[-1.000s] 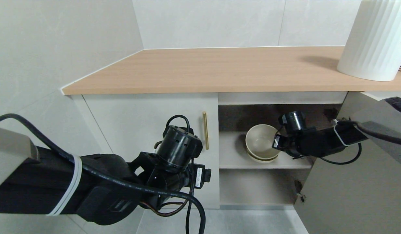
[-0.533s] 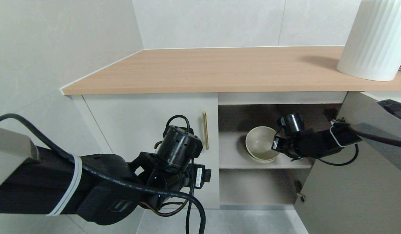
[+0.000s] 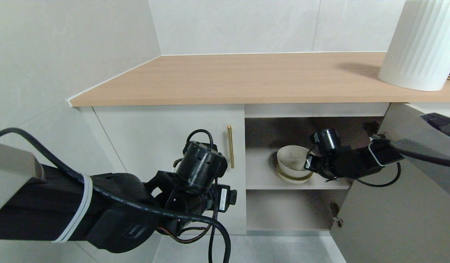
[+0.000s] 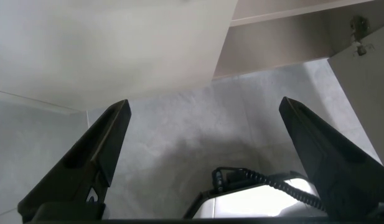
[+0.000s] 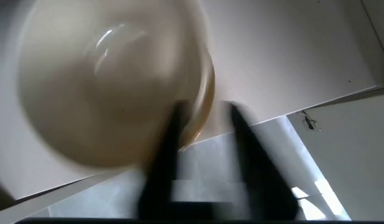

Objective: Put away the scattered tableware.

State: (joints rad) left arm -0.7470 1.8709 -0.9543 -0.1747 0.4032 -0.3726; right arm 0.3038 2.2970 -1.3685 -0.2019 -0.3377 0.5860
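- The right gripper (image 3: 308, 163) reaches into the open cabinet from the right. The round cream ceramic bowl (image 3: 291, 160) lies directly to its left, so the right arm is the nearer one.
- Its fingers straddle the bowl's right rim and appear to be letting go of it, though the right wrist view is blurred.
- The bowl is tilted, mouth up and leftward. It sits in a second cream bowl with a yellowish rim (image 3: 294, 178), which rests on the cabinet's upper shelf (image 3: 261, 175). Being round, it has no long axis; what is probably left is drawing the gripper away.
- The left gripper (image 4: 204, 102) hangs spread wide and empty over the floor, near left, well apart.
- Count: two bowls, two shelves, one brass door handle (image 3: 230, 146), and one white ribbed vessel (image 3: 418, 44) on the light wooden bench (image 3: 228, 76).
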